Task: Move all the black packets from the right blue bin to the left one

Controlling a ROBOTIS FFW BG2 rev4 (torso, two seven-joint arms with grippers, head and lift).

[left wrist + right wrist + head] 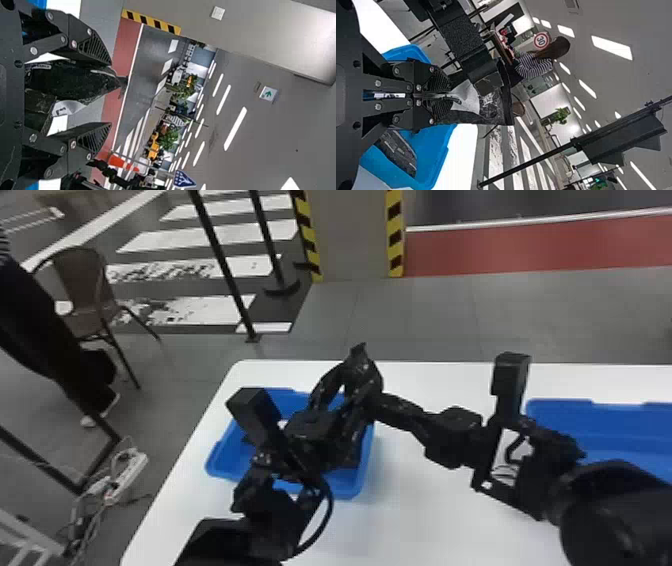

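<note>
Number 30 on a red-ringed round sign (541, 40) near the middle of the right wrist view, mounting unclear, green-on-white arrow sign (268, 94) against the ceiling (273, 134) in the left wrist view, blue sign (184, 179) with white arrow-like marks near that frame's edge, other lettering too blurred to read

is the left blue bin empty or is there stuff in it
Not empty: in the right wrist view, a black packet lies inside the left blue bin.

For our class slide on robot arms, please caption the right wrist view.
Right gripper grips a black packet, a blue bin below.
</note>
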